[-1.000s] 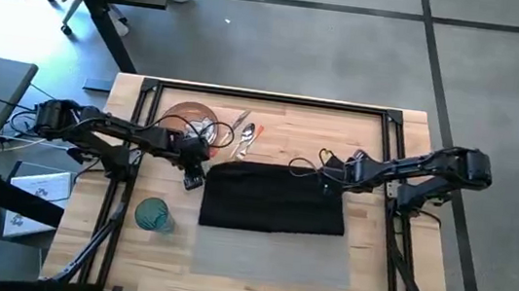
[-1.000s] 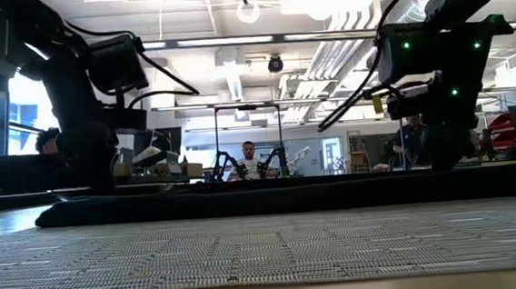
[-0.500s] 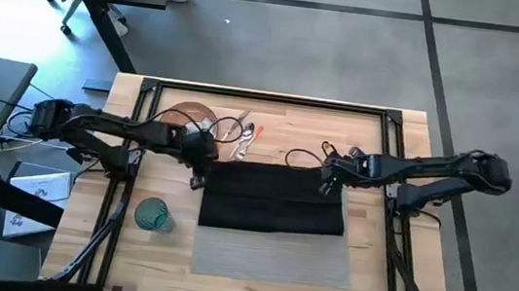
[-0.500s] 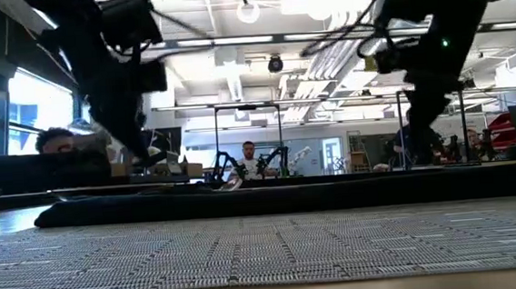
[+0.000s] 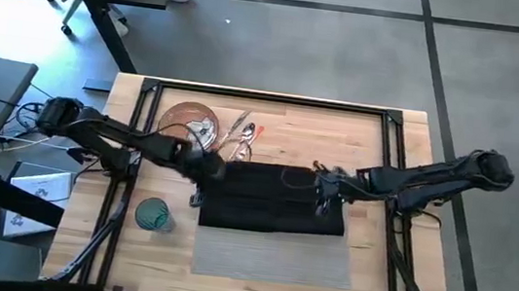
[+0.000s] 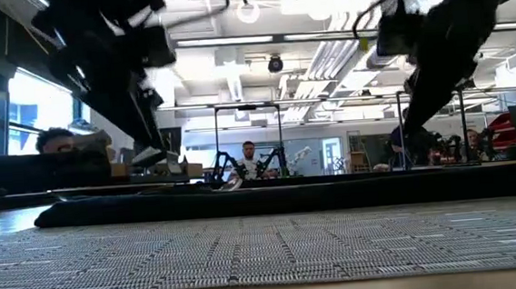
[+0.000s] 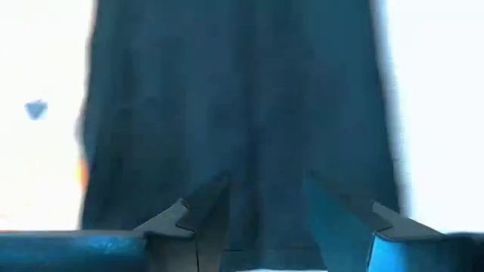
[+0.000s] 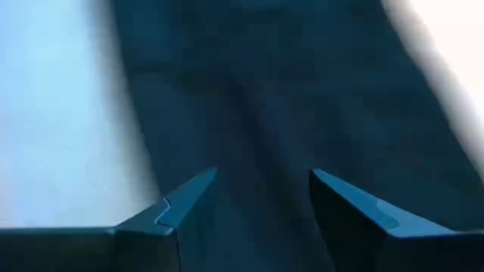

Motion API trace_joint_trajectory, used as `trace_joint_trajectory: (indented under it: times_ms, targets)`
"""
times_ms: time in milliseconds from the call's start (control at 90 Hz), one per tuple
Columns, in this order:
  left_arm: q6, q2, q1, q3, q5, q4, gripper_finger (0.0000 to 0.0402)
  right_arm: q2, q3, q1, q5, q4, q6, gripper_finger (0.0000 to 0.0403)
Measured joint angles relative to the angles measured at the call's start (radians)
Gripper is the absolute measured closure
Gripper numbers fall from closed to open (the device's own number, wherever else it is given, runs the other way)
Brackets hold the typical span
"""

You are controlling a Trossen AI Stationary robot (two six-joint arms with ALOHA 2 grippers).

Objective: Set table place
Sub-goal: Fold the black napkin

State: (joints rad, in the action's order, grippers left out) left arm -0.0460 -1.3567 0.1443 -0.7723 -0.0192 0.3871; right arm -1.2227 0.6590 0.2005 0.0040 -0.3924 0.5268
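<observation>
Nearest the counter's (image 5: 378, 267) front edge lies the grey placemat (image 5: 271, 255), bare on its front half. The black napkin (image 5: 273, 201) overlaps the placemat's far edge, unchanged in position from half a second ago. The teal glass (image 5: 154, 215) stands to the placemat's left, apart from it. The left end effector (image 5: 201, 186), previously at the napkin's far-left corner, now sits farther forward along its left edge. The right end effector (image 5: 324, 197) has moved inward over the napkin's right part. Both wrist views show the fingers (image 7: 204, 219) parted over dark cloth, gripping nothing. Farthest back, plate (image 5: 186, 121) and cutlery (image 5: 243, 136) remain in place.
</observation>
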Motion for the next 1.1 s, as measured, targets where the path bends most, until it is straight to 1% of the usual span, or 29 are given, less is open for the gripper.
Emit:
trace_joint_trajectory:
  times_ms: [78, 133, 200, 267, 356, 467, 556, 644, 756, 911, 1000, 1100]
  targets:
    - [-0.023, -0.001, 0.067, 0.006, -0.006, -0.053, 0.0258, -0.008, 0.0, 0.073, -0.014, 0.032, 0.047, 0.0208]
    - [-0.058, -0.01, 0.098, 0.008, -0.015, -0.107, 0.0259, -0.017, 0.001, 0.127, -0.016, 0.02, 0.058, 0.0208]
    - [-0.056, -0.021, 0.118, 0.007, -0.052, -0.181, 0.0258, -0.028, 0.001, 0.18, -0.01, 0.013, 0.052, 0.0208]
    - [-0.054, -0.032, 0.121, -0.005, -0.087, -0.214, 0.0254, -0.03, 0.001, 0.226, 0.024, 0.0, 0.049, 0.0208]
    - [-0.038, -0.048, 0.13, -0.043, -0.122, -0.166, 0.0244, -0.028, 0.002, 0.267, 0.081, -0.013, 0.049, 0.0208]
    - [-0.058, -0.072, 0.15, -0.084, -0.199, -0.06, 0.0222, -0.028, 0.019, 0.295, 0.149, -0.095, 0.048, 0.0208]
    - [-0.105, -0.099, 0.149, -0.087, -0.207, 0.006, 0.0205, -0.027, 0.02, 0.293, 0.203, -0.152, 0.035, 0.0208]
    - [-0.133, -0.149, 0.138, -0.087, -0.2, 0.042, 0.019, -0.027, 0.02, 0.258, 0.236, -0.203, 0.031, 0.0208]
    - [-0.128, -0.226, 0.12, -0.086, -0.208, 0.04, 0.0182, -0.028, 0.02, 0.197, 0.241, -0.277, -0.008, 0.0208]
    - [-0.11, -0.327, 0.081, -0.086, -0.189, 0.023, 0.0184, -0.028, 0.018, 0.127, 0.213, -0.304, -0.052, 0.0208]
    - [-0.109, -0.347, 0.061, -0.092, -0.176, 0.017, 0.0187, -0.032, 0.018, 0.11, 0.197, -0.3, -0.087, 0.0208]
    - [-0.125, -0.332, 0.043, -0.088, -0.142, 0.018, 0.0189, -0.039, 0.017, 0.107, 0.196, -0.292, -0.129, 0.0208]
